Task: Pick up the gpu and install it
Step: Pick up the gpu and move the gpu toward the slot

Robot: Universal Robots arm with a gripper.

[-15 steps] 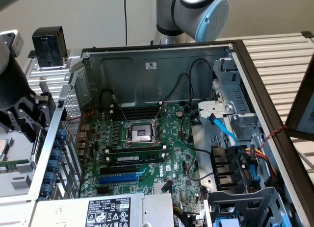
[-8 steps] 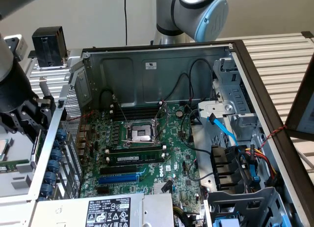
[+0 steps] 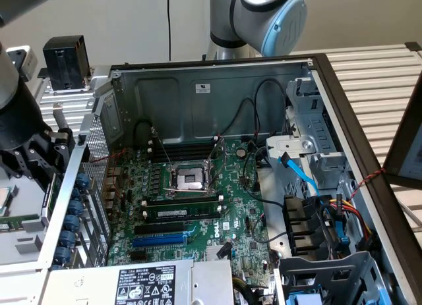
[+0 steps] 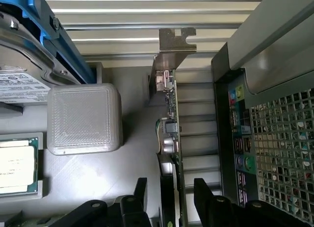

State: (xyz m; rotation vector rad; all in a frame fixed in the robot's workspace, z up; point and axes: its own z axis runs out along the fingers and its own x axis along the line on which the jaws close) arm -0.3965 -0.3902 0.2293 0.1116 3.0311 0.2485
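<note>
The gpu [image 4: 172,114] stands on its edge on a grey tray outside the computer case. Its green board edge, black shroud and metal bracket [image 4: 172,43] face the wrist camera. My gripper [image 4: 171,202] is open, with one black finger [image 4: 141,190] on each side of the card and a gap left at both. In the exterior view the gripper [image 3: 45,176] hangs low at the exterior view's left, just outside the case wall, over a thin green edge of the gpu [image 3: 50,201].
The open case holds the motherboard [image 3: 244,206] with a blue slot [image 3: 158,240], a bare CPU socket [image 3: 188,180] and a seated memory stick [image 3: 181,213]. A grey block [image 4: 83,119], a loose CPU [image 4: 17,165] and a blue-framed drive [image 4: 24,80] lie beside the card. The case's perforated rear wall [image 4: 284,138] stands close.
</note>
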